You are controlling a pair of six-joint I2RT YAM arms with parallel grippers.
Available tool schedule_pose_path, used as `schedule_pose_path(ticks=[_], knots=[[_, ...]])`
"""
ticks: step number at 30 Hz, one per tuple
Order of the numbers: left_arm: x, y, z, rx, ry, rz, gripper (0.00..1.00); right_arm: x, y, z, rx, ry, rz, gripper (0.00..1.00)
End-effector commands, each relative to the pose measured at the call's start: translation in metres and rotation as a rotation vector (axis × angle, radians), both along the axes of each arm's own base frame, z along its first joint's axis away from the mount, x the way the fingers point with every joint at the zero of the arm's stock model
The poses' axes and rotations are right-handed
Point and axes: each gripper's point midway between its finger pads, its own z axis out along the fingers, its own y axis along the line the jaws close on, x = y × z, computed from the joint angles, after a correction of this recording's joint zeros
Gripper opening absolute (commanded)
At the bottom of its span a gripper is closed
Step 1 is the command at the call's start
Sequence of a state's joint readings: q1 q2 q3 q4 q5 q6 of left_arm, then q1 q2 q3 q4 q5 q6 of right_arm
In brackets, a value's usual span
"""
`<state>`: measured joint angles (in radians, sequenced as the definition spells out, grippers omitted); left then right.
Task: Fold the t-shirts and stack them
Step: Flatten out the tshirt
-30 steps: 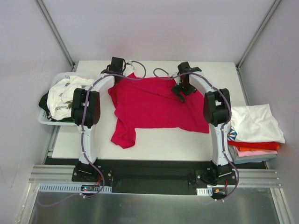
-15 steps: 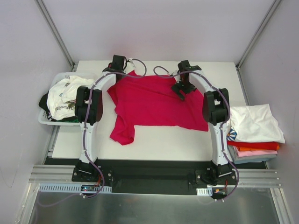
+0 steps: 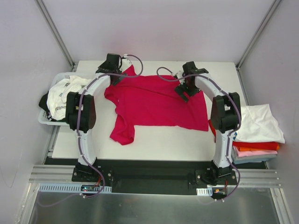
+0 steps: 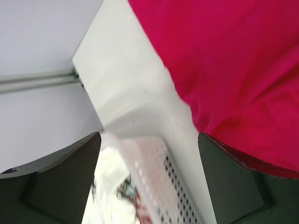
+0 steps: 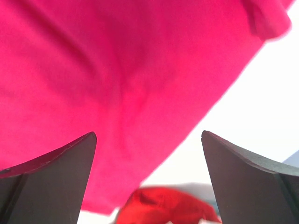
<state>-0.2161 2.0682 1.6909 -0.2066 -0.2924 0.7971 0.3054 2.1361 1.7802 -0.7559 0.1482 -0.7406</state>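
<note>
Crimson cloth fills the middle of your bench (image 3: 154, 144). The crimson shirt (image 3: 156, 105) lies spread but rumpled, with one part bunched toward the near left.

Your left tool (image 3: 114, 76) is at the shirt's far left edge. In its wrist view the fingers (image 4: 56, 182) stand wide apart with nothing between them, and only the bench corner and the basket (image 3: 46, 120) show in the gap. Your right tool (image 3: 183, 92) is over the shirt's far right part, also spread wide and holding nothing. Whether it touches the cloth you cannot tell.

The basket sits on the bench's left edge. It holds a white printed shirt (image 3: 65, 95) on top of a dark shirt (image 3: 43, 100). The print is dark, and too small to read.

The stack (image 3: 254, 140) is at the bench's near right corner. From the top down it shows a white top shirt (image 3: 257, 122), a red shirt (image 3: 254, 145), an orange shirt (image 3: 261, 149) and a pink shirt (image 3: 252, 153). A bluish print (image 3: 232, 134) shows at the top shirt's near left corner, with no legible writing.
</note>
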Motion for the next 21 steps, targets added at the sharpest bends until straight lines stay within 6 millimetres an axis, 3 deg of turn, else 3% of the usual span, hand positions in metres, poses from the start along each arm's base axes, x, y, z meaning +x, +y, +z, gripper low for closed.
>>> schedule_pose_path(ticks=[1,2,3,5,6,8,9,14,17,21], knots=[[-0.042,-0.018,0.063,-0.098,-0.102,-0.040,0.87,-0.019,0.004,0.054,0.051,-0.113,0.006,1.00],[-0.051,-0.021,0.077,-0.110,-0.127,-0.050,0.88,-0.024,0.006,0.056,0.059,-0.109,0.018,1.00],[-0.062,-0.029,0.069,-0.111,-0.106,-0.070,0.88,-0.029,0.007,0.056,0.057,-0.104,0.025,1.00],[-0.077,-0.036,0.082,-0.126,-0.130,-0.091,0.89,-0.043,0.012,0.055,0.055,-0.084,0.052,1.00],[-0.088,-0.043,0.073,-0.122,-0.105,-0.111,0.90,-0.048,0.012,0.053,0.050,-0.069,0.062,1.00],[-0.102,-0.051,0.077,-0.123,-0.112,-0.141,0.90,-0.065,0.017,0.042,0.030,-0.018,0.088,1.00],[-0.112,-0.053,0.062,-0.115,-0.076,-0.149,0.91,-0.070,0.018,0.039,0.025,-0.003,0.098,1.00],[-0.148,-0.070,0.036,-0.117,-0.015,-0.194,0.91,-0.090,0.021,0.018,-0.003,0.053,0.132,1.00],[-0.172,-0.061,0.009,-0.102,0.050,-0.192,0.91,-0.096,0.009,0.016,-0.042,0.039,0.134,1.00],[-0.201,-0.052,-0.010,-0.098,0.101,-0.186,0.91,-0.101,-0.001,0.018,-0.038,0.034,0.126,1.00]])
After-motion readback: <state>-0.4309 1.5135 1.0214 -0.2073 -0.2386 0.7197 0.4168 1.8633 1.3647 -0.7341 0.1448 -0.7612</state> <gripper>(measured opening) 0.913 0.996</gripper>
